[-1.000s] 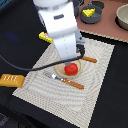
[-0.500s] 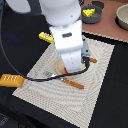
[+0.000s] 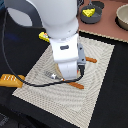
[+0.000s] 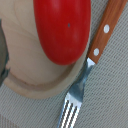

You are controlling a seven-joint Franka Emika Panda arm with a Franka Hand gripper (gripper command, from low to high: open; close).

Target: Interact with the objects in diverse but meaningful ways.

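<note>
In the wrist view the red tomato [image 4: 62, 30] lies on a round wooden plate [image 4: 35, 82], very close under the camera. A fork with a wooden handle [image 4: 102, 35] lies beside the plate on the woven mat. In the exterior view my gripper [image 3: 68, 73] is low over the mat's middle and hides the tomato; its fingers show at its right side. The yellow cheese wedge [image 3: 89, 12] sits in the blue-grey pot [image 3: 98, 18] at the back. The yellow packet [image 3: 43, 36] peeks out behind the arm. The orange-brown bread loaf [image 3: 10, 80] lies off the mat on the exterior view's left.
The beige mat [image 3: 95, 95] lies on a black table. An orange-handled utensil [image 3: 90, 60] lies beside the arm, and the fork's handle [image 3: 76, 85] in front of it. A tan bowl [image 3: 123, 18] stands at the back right. A black cable [image 3: 35, 84] crosses the mat.
The arm has come down and forward over the tomato. The tomato showed in the exterior view a second ago and is now hidden under the hand.
</note>
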